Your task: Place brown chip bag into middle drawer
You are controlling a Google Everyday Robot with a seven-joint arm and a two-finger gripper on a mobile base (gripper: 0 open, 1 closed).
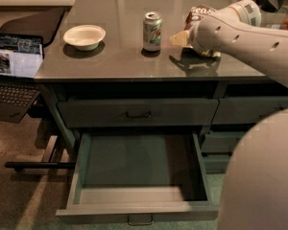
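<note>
The brown chip bag (198, 14) lies at the front right of the counter, to the right of the green-silver soda can (152, 30). Its dark panel with white lettering shows above my arm, and a tan edge shows below it. My white arm reaches in from the right and covers most of the bag. My gripper (181, 38) is at the bag's left side, between bag and can, with only a tan tip showing. The middle drawer (139, 209) is pulled wide open below the counter, and its dark floor is bare.
A white bowl (84, 35) sits at the counter's left. A shut drawer (137, 113) with a bar handle is right above the open one. An open laptop (14, 68) stands left of the cabinet. My base (264, 176) fills the lower right.
</note>
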